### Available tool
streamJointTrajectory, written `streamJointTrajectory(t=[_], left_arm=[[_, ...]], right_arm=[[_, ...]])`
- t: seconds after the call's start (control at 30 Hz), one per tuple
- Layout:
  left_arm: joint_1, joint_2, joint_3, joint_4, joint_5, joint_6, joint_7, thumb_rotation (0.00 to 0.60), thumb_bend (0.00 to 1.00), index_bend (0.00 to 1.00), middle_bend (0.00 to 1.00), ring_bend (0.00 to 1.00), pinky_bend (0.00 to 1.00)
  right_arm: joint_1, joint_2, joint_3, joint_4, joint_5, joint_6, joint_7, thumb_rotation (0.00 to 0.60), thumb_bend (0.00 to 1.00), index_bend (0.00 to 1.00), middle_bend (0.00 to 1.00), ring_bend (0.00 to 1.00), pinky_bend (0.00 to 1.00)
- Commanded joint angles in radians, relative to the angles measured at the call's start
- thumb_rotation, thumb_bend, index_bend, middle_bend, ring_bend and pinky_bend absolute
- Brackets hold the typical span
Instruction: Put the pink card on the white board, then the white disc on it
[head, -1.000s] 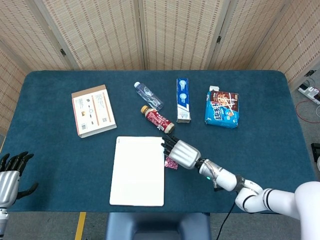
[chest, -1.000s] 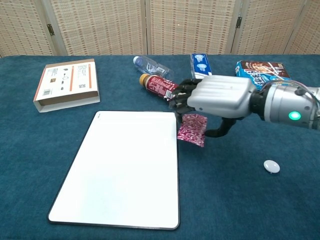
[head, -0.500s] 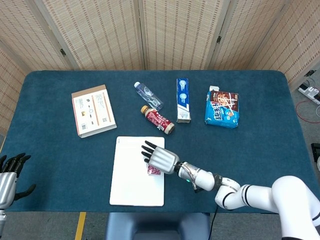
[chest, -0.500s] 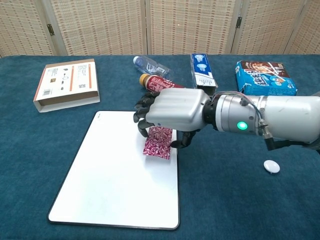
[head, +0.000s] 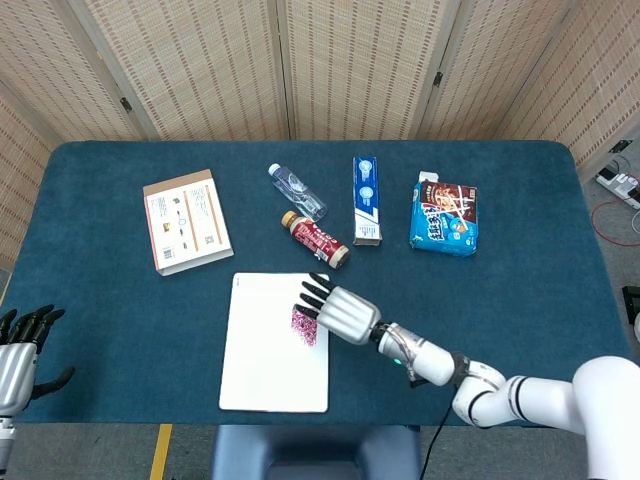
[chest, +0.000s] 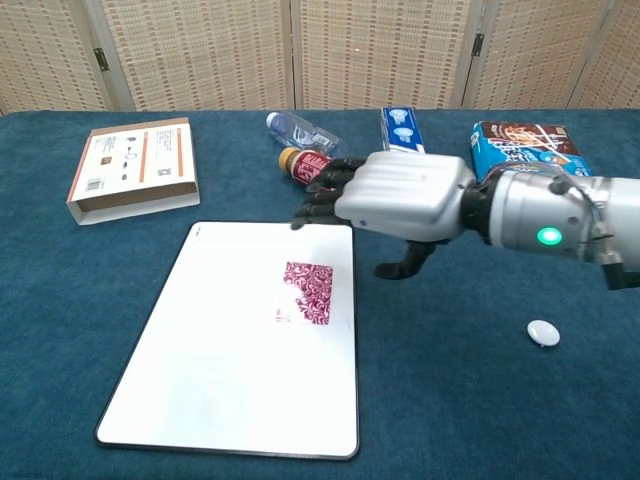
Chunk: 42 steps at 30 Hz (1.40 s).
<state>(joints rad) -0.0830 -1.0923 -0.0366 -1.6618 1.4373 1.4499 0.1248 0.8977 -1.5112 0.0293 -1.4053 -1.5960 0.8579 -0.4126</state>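
- The pink card (chest: 307, 293) now lies flat on the white board (chest: 220, 360), toward the board's right edge and nearer its far end; half a second ago it hung pinched under the right hand above that same spot.
- The right hand (chest: 395, 197) has let go and lifted off. It hovers above the board's far right corner, fingers spread and pointing left across the board's far end, with nothing in it.
- From the head view the hand (head: 337, 308) sits just beside the card (head: 304, 325), with no contact that I can make out.
- To my eye, the first half of the task is done: the card rests wholly on the board and looks settled.
- The white disc (chest: 543, 333) lies on the blue bench (chest: 60, 300) well to the right of the board, nearer the front edge, untouched. That should be the next thing to fetch, and it is small and flat, so picking it off the cloth may be fiddly.
- The right forearm stretches in from the front right corner, low over the bench, its green light showing.
- The left hand (head: 20, 350) waits at the front left corner of the bench, fingers loosely apart, holding nothing.
- Along the far side sit a cardboard box (head: 186, 221), a clear water bottle (head: 297, 190), a toothpaste box (head: 366, 200) and a blue snack packet (head: 443, 217).
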Motion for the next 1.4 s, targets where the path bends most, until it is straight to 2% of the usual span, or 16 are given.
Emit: streamJointTrajectory(t=[0.03, 0.1, 0.2, 0.33, 0.5, 0.83, 1.4], left_arm=[[-0.003, -0.002, -0.001, 0.0, 0.0, -0.004, 0.001, 0.6, 0.25, 0.19, 0.15, 0.17, 0.0], [-0.005, -0.002, -0.001, -0.001, 0.004, -0.004, 0.005, 0.6, 0.25, 0.19, 0.15, 0.17, 0.0], [-0.007, -0.002, -0.001, -0.007, 0.009, -0.001, 0.009, 0.6, 0.25, 0.19, 0.15, 0.17, 0.0], [-0.011, -0.001, 0.0, -0.014, 0.015, -0.004, 0.016, 0.6, 0.25, 0.19, 0.15, 0.17, 0.0], [-0.015, 0.0, -0.003, -0.021, 0.016, -0.004, 0.023, 0.6, 0.25, 0.19, 0.15, 0.17, 0.0], [-0.013, 0.003, 0.0, -0.026, 0.018, -0.001, 0.025, 0.6, 0.25, 0.2, 0.15, 0.17, 0.0], [-0.008, 0.005, 0.003, -0.025, 0.017, 0.004, 0.021, 0.6, 0.25, 0.2, 0.15, 0.17, 0.0]], right_arm=[[-0.068, 0.08, -0.043, -0.066, -0.01, 0.071, 0.013, 0.6, 0.35, 0.25, 0.17, 0.03, 0.0], [-0.104, 0.122, -0.068, -0.097, -0.017, 0.107, 0.014, 0.6, 0.35, 0.33, 0.17, 0.04, 0.0], [-0.158, 0.166, -0.107, -0.119, -0.035, 0.162, 0.024, 0.6, 0.34, 0.36, 0.18, 0.05, 0.0], [-0.227, 0.188, -0.164, -0.104, -0.066, 0.222, 0.081, 0.6, 0.35, 0.36, 0.19, 0.05, 0.0], [-0.288, 0.184, -0.201, -0.054, -0.084, 0.263, 0.119, 0.6, 0.35, 0.36, 0.19, 0.06, 0.0], [-0.347, 0.14, -0.215, 0.044, -0.095, 0.275, 0.169, 0.6, 0.35, 0.36, 0.2, 0.05, 0.0], [-0.362, 0.107, -0.194, 0.087, -0.108, 0.242, 0.191, 0.6, 0.35, 0.36, 0.2, 0.05, 0.0]])
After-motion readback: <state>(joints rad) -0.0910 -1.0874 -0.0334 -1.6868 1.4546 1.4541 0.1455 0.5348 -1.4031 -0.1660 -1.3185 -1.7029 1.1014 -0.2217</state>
